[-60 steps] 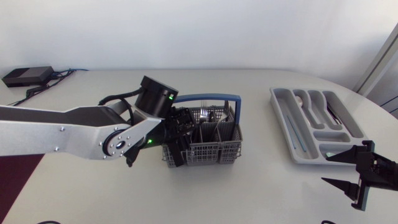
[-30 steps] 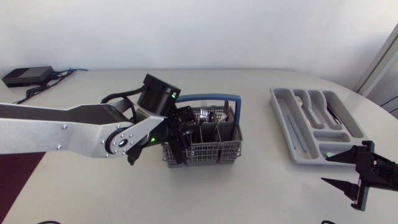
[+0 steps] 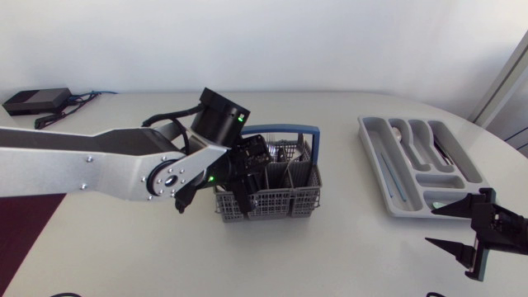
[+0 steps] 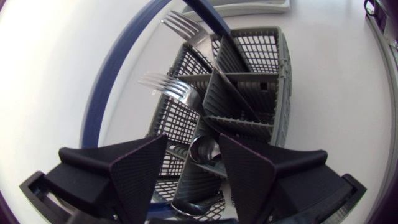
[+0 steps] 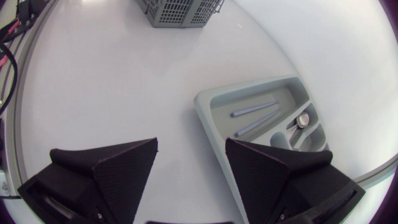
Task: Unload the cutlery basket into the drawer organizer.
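— Over the cutlery basket (image 3: 280, 202), what's changed?
— The left gripper (image 4: 196, 146) has risen a little, fingers apart above a spoon (image 4: 204, 149). Nothing is gripped yet, so a pick looks close. The right gripper (image 3: 431, 226) waits, spread, beside the drawer organizer (image 3: 369, 142).

Grey basket mid-table, organizer at its 3 o'clock.
The blue-handled mesh cutlery basket (image 3: 276, 200) stands upright with forks (image 4: 171, 87) and a spoon (image 4: 204, 148) inside; the pale grey drawer organizer (image 3: 369, 140) lies flat, already holding a few pieces.
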